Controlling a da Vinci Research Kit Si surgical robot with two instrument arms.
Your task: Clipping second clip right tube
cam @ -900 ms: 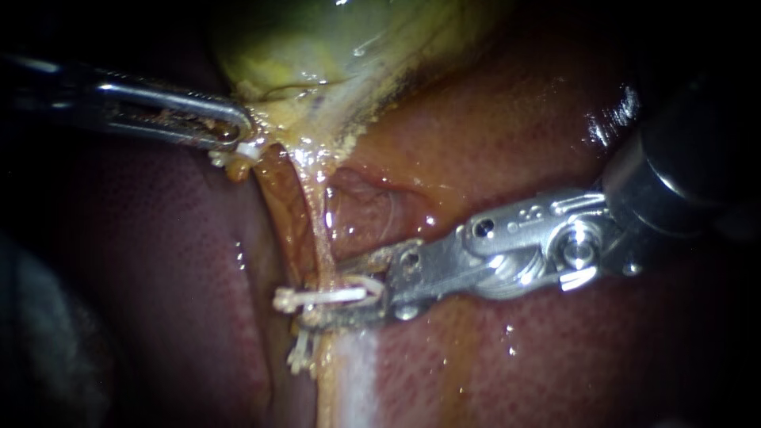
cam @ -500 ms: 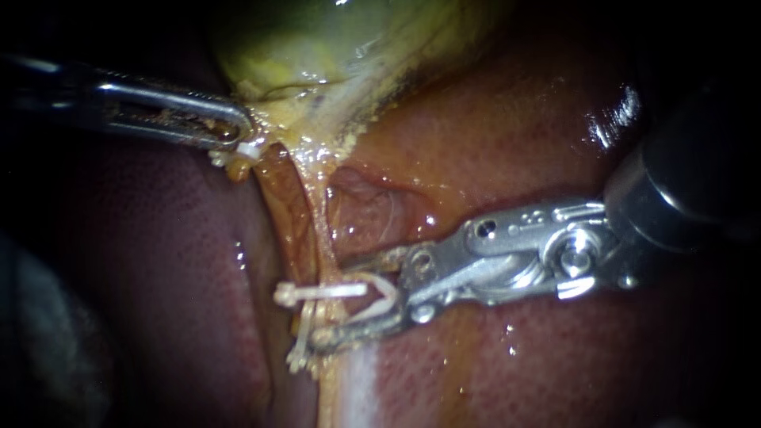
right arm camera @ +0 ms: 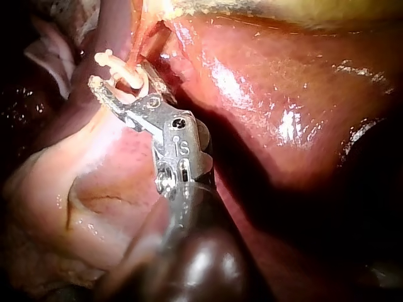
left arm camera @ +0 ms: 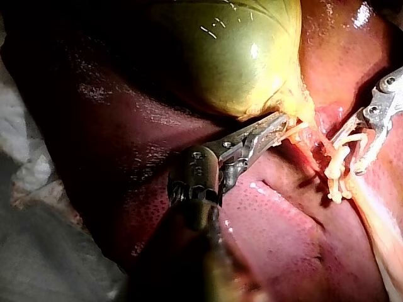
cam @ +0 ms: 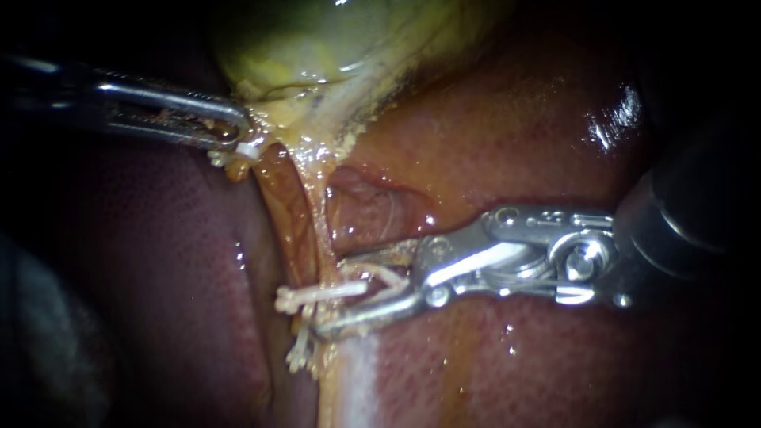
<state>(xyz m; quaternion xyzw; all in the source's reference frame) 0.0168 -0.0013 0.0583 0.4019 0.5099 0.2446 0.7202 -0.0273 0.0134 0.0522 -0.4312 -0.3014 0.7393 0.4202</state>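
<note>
Clip point(cam: 323, 294) over right tube point(cam: 319, 230); crossing indistinct

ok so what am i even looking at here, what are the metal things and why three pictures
This is a surgical robot working at a bench on a pig's liver and the greenish gallbladder lying on it. The endoscope view comes from a camera close to the tissue. The other two views come from cameras riding on each arm. The metal things are two thin instruments that end in small jaws. The left instrument comes in from the left, its jaws shut on the gallbladder's narrow end. The right instrument has its jaws open around a white clip that sits across a pale tube. A lower clip shows just beneath it.
</note>
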